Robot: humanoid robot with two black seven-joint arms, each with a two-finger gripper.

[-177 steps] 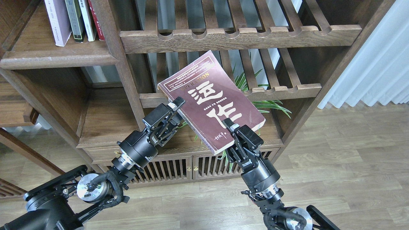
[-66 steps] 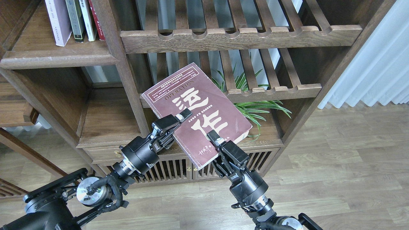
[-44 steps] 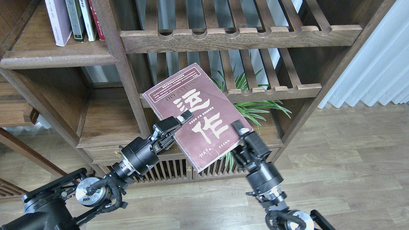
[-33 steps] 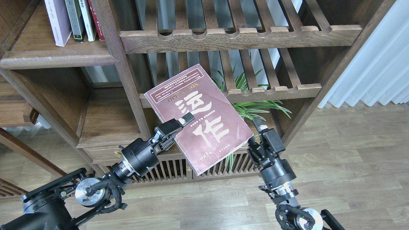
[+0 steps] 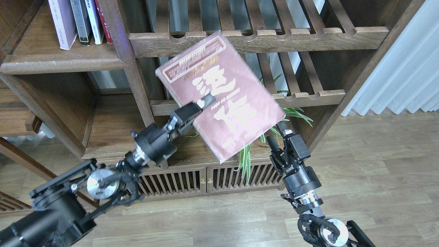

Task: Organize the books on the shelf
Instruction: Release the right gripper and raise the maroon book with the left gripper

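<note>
Dark wooden bookcase fills the view, with the shelf (image 5: 65,61) high and far to the left of both jaws, carrying the lavender-white book (image 5: 62,22) and the grey-green book (image 5: 80,21) upright. I judge the maroon book (image 5: 221,92) could slip or twist, because only one edge is pinched and it looks blurred; its upper corner is near the slatted rack (image 5: 257,41) and could catch it. Left gripper (image 5: 202,104) jaws are closed on the book's left edge. Right gripper (image 5: 276,132) jaws stand open just below its lower right corner, holding nothing.
</note>
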